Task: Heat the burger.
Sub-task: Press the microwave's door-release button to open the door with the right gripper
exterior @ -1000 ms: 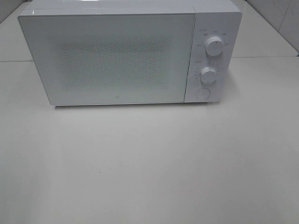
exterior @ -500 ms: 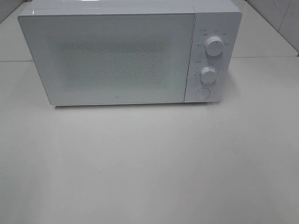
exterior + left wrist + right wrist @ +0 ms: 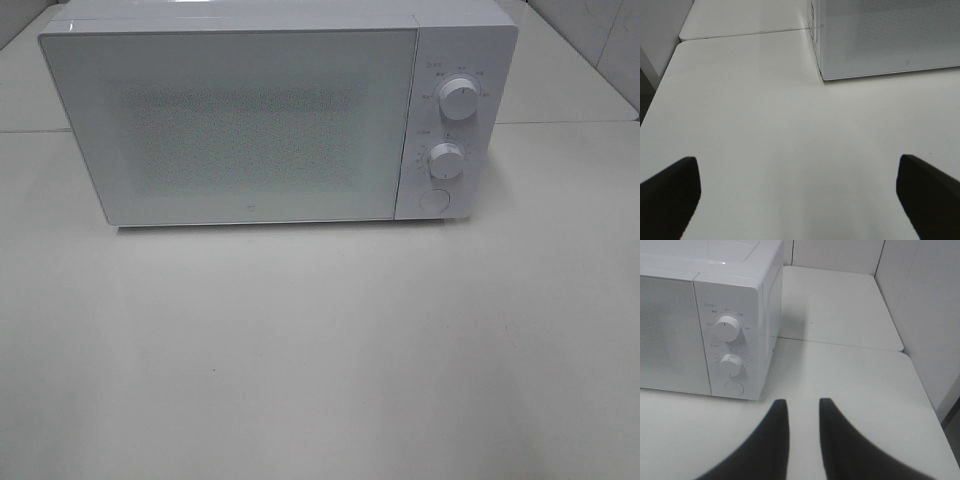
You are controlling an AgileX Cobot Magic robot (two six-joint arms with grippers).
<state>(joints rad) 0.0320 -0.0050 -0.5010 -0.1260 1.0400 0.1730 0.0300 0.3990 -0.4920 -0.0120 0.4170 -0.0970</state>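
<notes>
- Microwave (image 3: pixel 240 120): white, sits at far side of white surface (image 3: pixel 320 350); door (image 3: pixel 230 60) shut, frosted, can't see inside.
- Ctrl panel on microwave's right end: upper knob (image 3: pixel 458 98), lower knob (image 3: pixel 446 161) under it, round button (image 3: pixel 433 200) lowest.
- Burger: not visible in any view, can't tell where it is.
- Left tool (image 3: pixel 797 165): fingers (image 3: pixel 670 195) spread wide apart, nothing btwn them. It is above bare surface, w/ microwave's left front corner farther off.
- Right tool (image 3: pixel 802 402): fingers (image 3: pixel 775 440) close together w/ a narrow gap, nothing btwn them. It is above surface, near side of the ctrl panel, not touching microwave.
- Neither tool shows in the high view.
- Seam in surface runs left-right, level w/ microwave's body.
</notes>
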